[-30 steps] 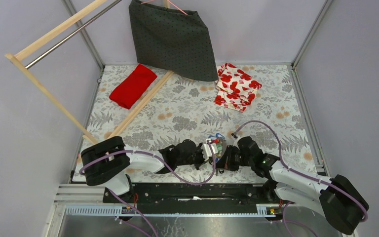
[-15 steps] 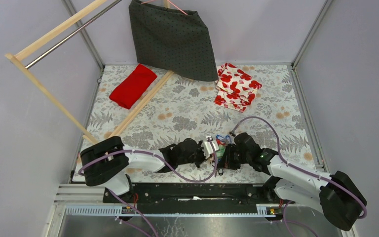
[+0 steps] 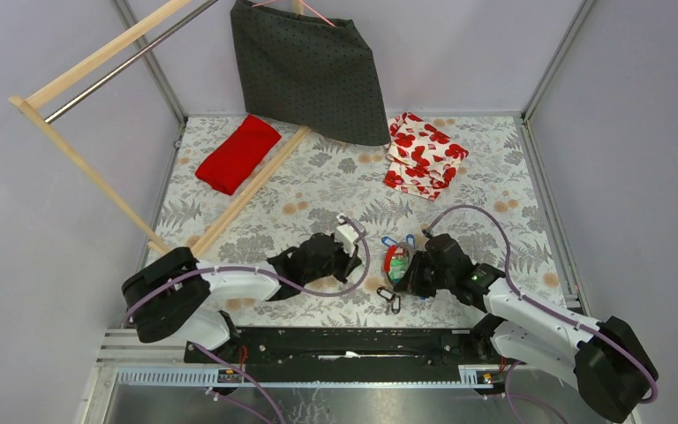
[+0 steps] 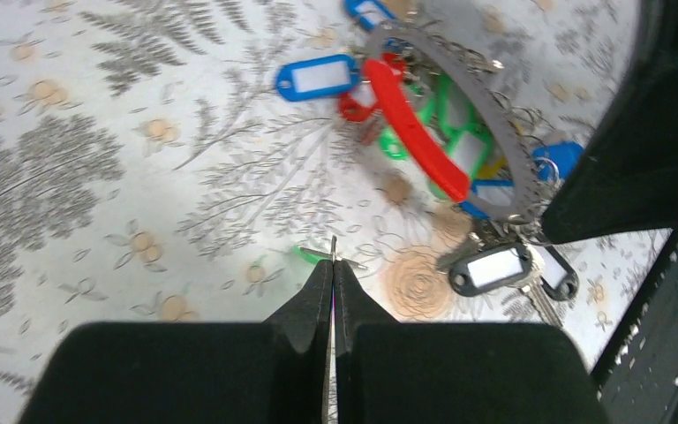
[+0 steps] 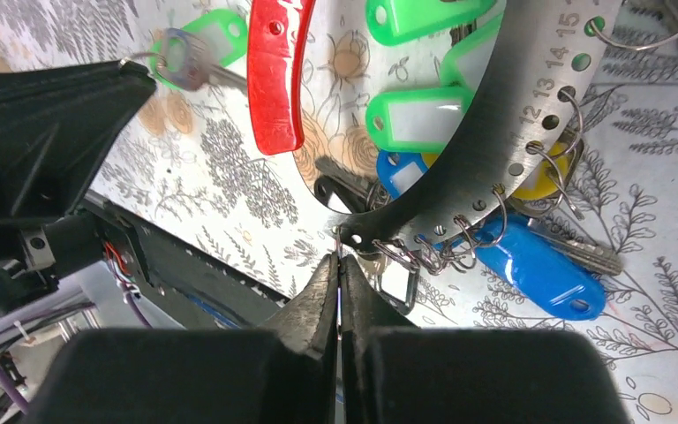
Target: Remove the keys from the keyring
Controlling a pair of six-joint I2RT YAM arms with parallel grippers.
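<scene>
The keyring, a grey perforated metal band with a red section, hangs from my right gripper. That gripper is shut on the band's end. Green, blue and black-framed keys hang from it on small wire rings. In the top view the keyring sits just left of my right gripper. My left gripper is shut on a green-tagged key, apart from the keyring and left of it. In the top view the left gripper is low over the table.
A wooden rack's bar lies across the table's left half. A folded red cloth and a red-flowered cloth lie at the back. A grey skirt hangs above them. The black front rail is close below both grippers.
My left gripper has pulled back to the left, away from the keyring, with the green-tagged key in it. The right gripper has kept its hold on the keyring and moved slightly up the table.
</scene>
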